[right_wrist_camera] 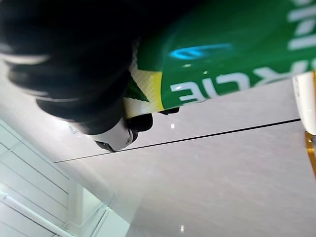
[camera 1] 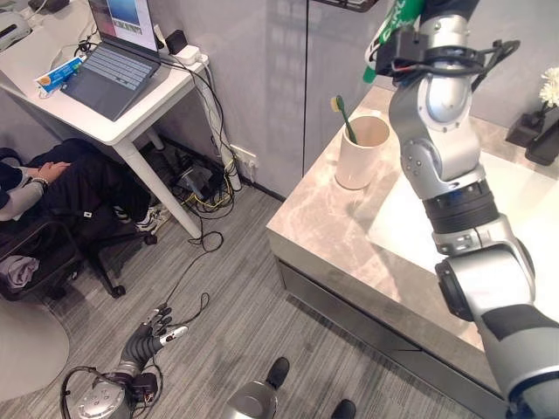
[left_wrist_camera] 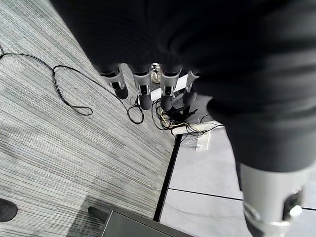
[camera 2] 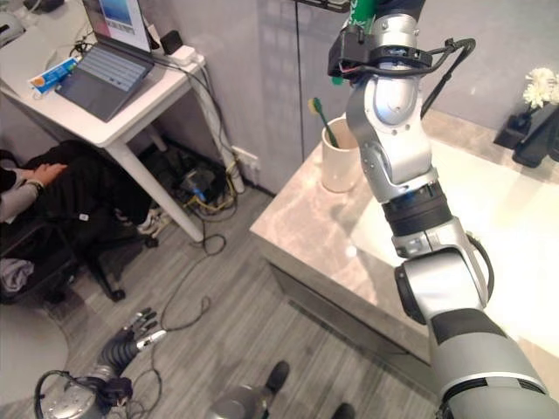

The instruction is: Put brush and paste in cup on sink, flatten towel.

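Toothbrush (camera 1: 343,115) already stands in cup (camera 1: 362,153) on counter (camera 1: 323,223). Right robot hand (right_wrist_camera: 98,94) is raised above cup w/ green toothpaste tube (right_wrist_camera: 232,54) clamped in its fingers. Left robot hand (left_wrist_camera: 148,89) hangs idle near floor, fingers relaxed. Left, I'd judge: drop paste, flatten towel.

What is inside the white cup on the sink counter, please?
A green toothbrush stands inside the cup, its pale head sticking out above the rim. The lower handle and the cup's bottom are hidden by the wall, so anything else in there cannot be seen.
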Robot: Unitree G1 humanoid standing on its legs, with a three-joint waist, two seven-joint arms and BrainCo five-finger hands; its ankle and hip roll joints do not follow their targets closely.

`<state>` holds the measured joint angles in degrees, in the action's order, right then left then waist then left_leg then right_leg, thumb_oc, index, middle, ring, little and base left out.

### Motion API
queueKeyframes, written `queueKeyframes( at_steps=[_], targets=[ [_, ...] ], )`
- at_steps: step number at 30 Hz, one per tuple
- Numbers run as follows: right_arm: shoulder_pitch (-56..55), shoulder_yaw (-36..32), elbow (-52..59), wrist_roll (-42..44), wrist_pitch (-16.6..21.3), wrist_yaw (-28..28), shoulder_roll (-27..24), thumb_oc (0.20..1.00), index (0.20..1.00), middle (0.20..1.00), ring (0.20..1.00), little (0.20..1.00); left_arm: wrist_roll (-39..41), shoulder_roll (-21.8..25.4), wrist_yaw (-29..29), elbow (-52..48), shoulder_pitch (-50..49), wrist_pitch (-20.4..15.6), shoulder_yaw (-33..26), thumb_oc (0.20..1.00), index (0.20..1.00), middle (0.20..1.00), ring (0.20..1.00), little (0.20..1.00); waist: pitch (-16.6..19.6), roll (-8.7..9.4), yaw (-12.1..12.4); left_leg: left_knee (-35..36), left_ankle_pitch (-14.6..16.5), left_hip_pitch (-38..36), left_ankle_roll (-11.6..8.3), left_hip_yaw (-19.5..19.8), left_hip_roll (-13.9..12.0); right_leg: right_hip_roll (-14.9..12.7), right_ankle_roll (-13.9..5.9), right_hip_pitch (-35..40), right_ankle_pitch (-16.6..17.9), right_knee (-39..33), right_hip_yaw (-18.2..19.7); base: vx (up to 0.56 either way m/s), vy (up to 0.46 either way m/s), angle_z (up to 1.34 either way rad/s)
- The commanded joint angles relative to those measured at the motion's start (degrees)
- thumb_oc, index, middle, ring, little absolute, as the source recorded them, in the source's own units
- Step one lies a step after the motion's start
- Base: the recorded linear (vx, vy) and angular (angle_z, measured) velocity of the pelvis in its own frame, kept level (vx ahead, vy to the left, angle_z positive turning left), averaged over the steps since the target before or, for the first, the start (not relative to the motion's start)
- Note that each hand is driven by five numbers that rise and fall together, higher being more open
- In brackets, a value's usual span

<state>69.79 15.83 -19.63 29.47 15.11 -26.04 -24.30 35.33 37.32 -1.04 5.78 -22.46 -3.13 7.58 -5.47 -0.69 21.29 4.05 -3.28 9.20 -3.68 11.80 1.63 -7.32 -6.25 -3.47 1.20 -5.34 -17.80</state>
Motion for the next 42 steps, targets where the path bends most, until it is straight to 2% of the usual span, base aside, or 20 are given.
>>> queueKeyframes(
  at_steps=[1, 11, 33, 42],
  targets=[
    [2.6, 0.2, 0.4, -2.0, 2.1, 0.7, -1.9, 0.2, 0.2, 0.2, 0.2, 0.2, -1.4, 2.0, -0.6, 1.1, -0.2, -3.1, 0.6, 1.0, 1.0, 1.0, 1.0, 1.0, 1.4, 3.46, 1.1, 0.9, -1.4, 2.2, 0.13, -0.9, 0.9, -5.2, -5.89, 7.9, 1.6, 0.3, -0.5, 0.0, 0.0, 0.0],
    [1.6, -0.5, -5.5, 1.4, 1.6, 1.7, -2.8, 0.2, 0.2, 0.2, 0.2, 0.2, -1.2, 1.8, -0.3, 1.2, -0.4, -3.0, 0.5, 1.0, 1.0, 1.0, 1.0, 1.0, 1.2, 3.92, 1.3, 0.9, -1.3, 2.2, 0.45, -0.7, 1.1, -5.3, -5.91, 8.0, 2.1, 0.3, -0.4, 0.0, 0.0, 0.0],
    [-1.4, 0.7, -5.9, 1.2, 0.7, 3.1, -1.2, 0.2, 0.2, 0.2, 0.2, 0.2, -1.7, -0.3, -0.8, 3.0, -0.3, -2.9, 0.3, 1.0, 1.0, 1.0, 1.0, 1.0, 0.6, 3.82, 0.5, 0.9, -1.1, 1.8, 0.51, -1.6, 0.4, -5.1, -5.61, 7.7, 1.8, 0.3, 0.3, 0.0, 0.0, -0.01],
    [-2.1, 0.5, -6.6, 0.6, 0.2, 2.9, -0.8, 0.2, 0.2, 0.2, 0.2, 0.2, -0.4, 0.5, -0.3, -1.0, -1.4, -2.9, 0.3, 1.0, 1.0, 1.0, 1.0, 1.0, 0.5, 3.38, 0.4, 0.9, -1.1, 2.0, 0.57, -2.0, 0.3, -5.1, -5.61, 7.2, 1.8, 0.3, 0.6, 0.0, 0.003, -0.01]
  ],
)
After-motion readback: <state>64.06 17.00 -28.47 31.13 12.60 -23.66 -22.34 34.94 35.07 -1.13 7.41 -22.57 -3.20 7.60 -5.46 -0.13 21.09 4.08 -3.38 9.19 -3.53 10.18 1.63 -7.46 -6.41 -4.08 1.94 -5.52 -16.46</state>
